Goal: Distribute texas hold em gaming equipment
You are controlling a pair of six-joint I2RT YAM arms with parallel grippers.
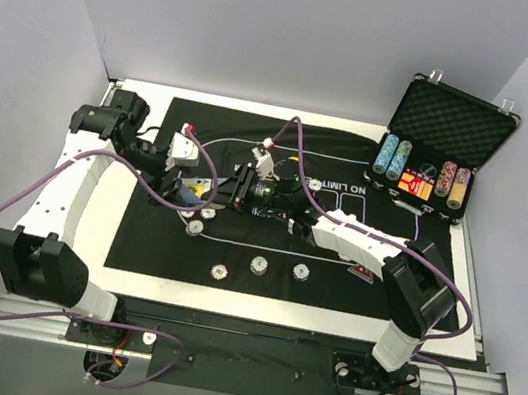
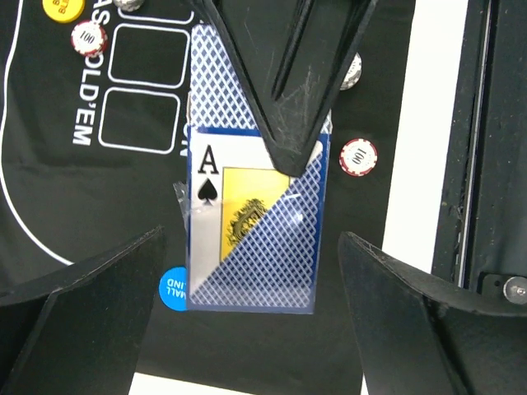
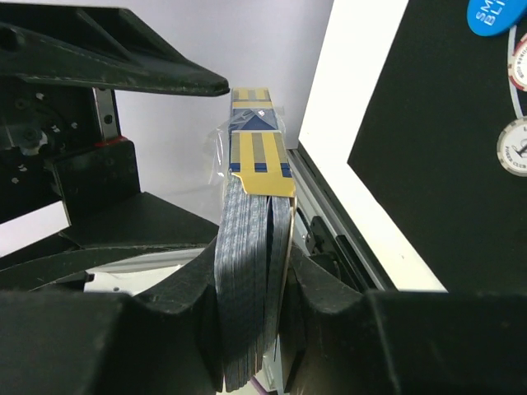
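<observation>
White tabletop (image 1: 246, 303) under a black printed mat (image 1: 146, 239). Over the mat, the left tool (image 2: 251, 233) is released, fingers (image 2: 99, 304) wide either side of a blue diamond-backed pack of playing cards (image 2: 255, 255), ace of spades showing, clear-wrapped. The right tool (image 3: 251, 280) is clenched on that pack's flat faces.

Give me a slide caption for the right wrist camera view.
Right gripper shut on a deck of cards, black mat and chips to the right.
</observation>
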